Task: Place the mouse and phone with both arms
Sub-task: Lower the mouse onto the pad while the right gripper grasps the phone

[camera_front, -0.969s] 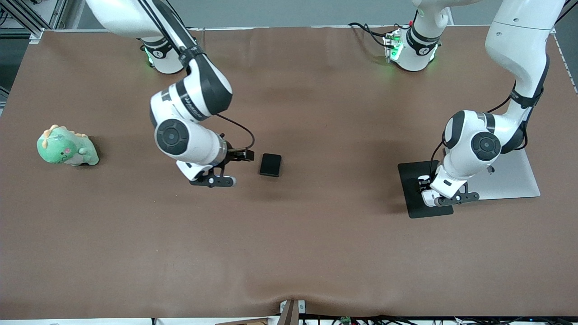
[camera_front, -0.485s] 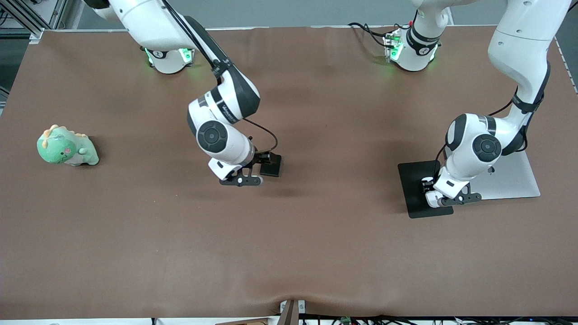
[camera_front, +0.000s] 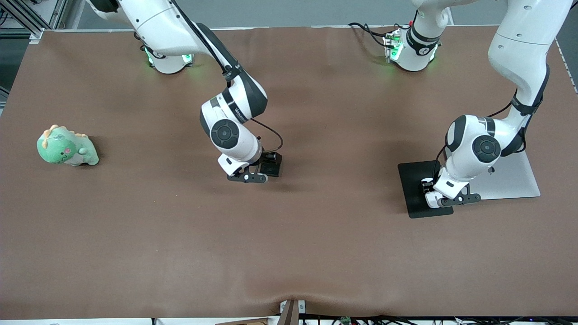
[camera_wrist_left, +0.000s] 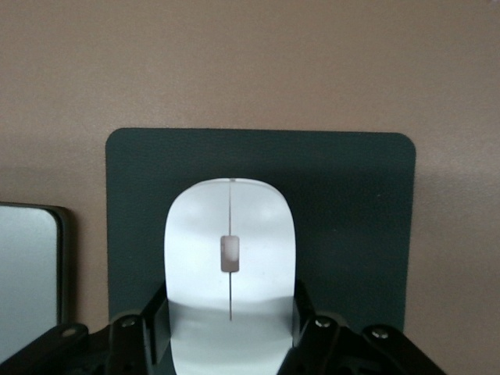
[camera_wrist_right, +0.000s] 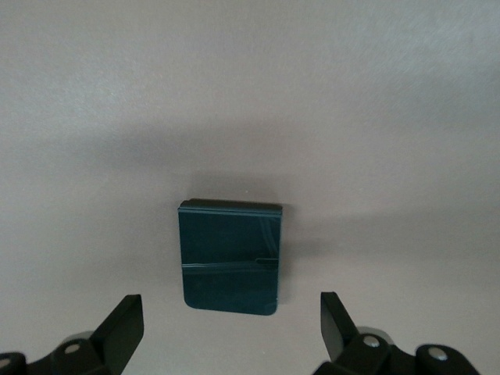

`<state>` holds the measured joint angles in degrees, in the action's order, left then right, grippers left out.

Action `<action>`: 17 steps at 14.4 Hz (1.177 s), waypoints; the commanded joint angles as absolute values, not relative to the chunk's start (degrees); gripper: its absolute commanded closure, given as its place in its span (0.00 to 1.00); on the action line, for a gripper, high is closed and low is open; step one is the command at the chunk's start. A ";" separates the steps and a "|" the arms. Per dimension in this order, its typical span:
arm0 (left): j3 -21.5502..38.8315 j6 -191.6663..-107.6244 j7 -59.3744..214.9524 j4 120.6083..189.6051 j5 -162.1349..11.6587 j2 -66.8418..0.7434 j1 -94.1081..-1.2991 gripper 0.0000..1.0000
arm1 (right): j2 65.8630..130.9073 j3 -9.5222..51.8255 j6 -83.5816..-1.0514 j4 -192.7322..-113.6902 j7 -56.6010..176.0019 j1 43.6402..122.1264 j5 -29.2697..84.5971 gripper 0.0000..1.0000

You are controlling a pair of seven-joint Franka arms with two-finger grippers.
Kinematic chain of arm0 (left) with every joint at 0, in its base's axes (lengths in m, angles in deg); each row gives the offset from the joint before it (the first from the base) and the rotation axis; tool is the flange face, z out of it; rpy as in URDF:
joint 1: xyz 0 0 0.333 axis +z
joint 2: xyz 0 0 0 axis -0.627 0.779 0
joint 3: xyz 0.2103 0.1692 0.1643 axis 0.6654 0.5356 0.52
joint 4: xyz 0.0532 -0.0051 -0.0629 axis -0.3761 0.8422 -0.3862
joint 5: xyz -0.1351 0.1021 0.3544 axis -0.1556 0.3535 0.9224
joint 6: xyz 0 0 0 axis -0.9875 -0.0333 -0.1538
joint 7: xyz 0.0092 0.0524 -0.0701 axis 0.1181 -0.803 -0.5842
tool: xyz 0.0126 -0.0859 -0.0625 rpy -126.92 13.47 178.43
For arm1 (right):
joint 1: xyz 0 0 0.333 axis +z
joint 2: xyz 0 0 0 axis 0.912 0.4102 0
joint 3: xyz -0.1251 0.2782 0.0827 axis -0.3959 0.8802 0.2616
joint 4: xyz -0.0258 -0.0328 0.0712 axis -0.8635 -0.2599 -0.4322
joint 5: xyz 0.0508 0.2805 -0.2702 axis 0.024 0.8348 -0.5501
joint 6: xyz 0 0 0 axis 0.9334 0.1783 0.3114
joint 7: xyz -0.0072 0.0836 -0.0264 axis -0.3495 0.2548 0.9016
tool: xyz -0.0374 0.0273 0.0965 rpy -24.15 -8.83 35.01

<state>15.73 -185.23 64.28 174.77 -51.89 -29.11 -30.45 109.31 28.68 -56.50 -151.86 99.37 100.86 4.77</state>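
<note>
The right claw (camera_front: 266,170) hangs just over the phone (camera_front: 273,169) near the middle of the brown surface (camera_front: 289,253). In the right wrist view its two fingers (camera_wrist_right: 125,328) are spread wide, released, with the phone (camera_wrist_right: 229,256) lying flat on the surface between them and touching neither.

The left claw (camera_front: 428,193) is down over the mouse pad (camera_front: 415,180) toward the left arm's end of the surface. In the left wrist view it is clenched on the mouse (camera_wrist_left: 230,269), a finger (camera_wrist_left: 156,324) pressed against each side at the mouse's rear. The mouse is over the pad (camera_wrist_left: 351,203); whether it rests on it or is just above it cannot be told. A laptop (camera_front: 515,178) lies just beside the pad, farther toward the surface's end.

A green plush dinosaur (camera_front: 66,146) sits well apart, toward the right arm's end.
</note>
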 commanded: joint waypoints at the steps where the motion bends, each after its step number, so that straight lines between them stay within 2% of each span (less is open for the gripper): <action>1: 15.19 -186.38 63.94 174.84 -50.69 -28.88 -30.39 0.82 | 111.04 27.83 -58.70 -152.28 102.43 103.39 4.62 0.00; 3: 15.19 -186.47 63.85 174.75 -50.69 -28.79 -30.74 0.81 | 111.83 27.31 -60.20 -152.28 103.93 104.19 3.92 0.00; 4: 15.19 -186.64 63.94 174.58 -50.69 -28.35 -30.83 0.72 | 112.36 27.30 -60.64 -152.28 104.37 104.37 3.57 0.00; 9: 15.19 -186.64 63.76 174.57 -50.69 -28.26 -31.27 0.69 | 114.20 27.04 -62.40 -152.28 106.30 105.16 1.90 0.00; 11: 15.19 -186.64 63.76 174.40 -50.69 -28.08 -31.27 0.53 | 114.91 27.04 -63.89 -152.28 107.44 105.60 1.63 0.00; 12: 15.19 -186.64 63.76 174.31 -50.69 -28.08 -31.36 0.39 | 115.09 27.04 -63.98 -152.28 107.53 105.86 1.63 0.00; 13: 15.19 -186.64 63.85 174.31 -50.69 -28.08 -31.36 0.16 | 115.44 26.95 -64.07 -152.28 107.62 105.95 1.63 0.00; 14: 15.19 -186.64 63.76 174.31 -50.69 -28.08 -31.36 0.00 | 115.53 26.95 -64.42 -152.19 107.71 106.04 1.63 0.00; 17: 15.19 -186.55 64.11 174.13 -50.69 -28.26 -31.36 0.00 | 115.88 26.95 -64.69 -152.19 108.32 106.22 0.32 0.00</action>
<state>15.21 -185.79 64.28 174.54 -51.89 -28.48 -31.30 115.69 27.76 -64.16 -152.25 106.24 105.25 2.26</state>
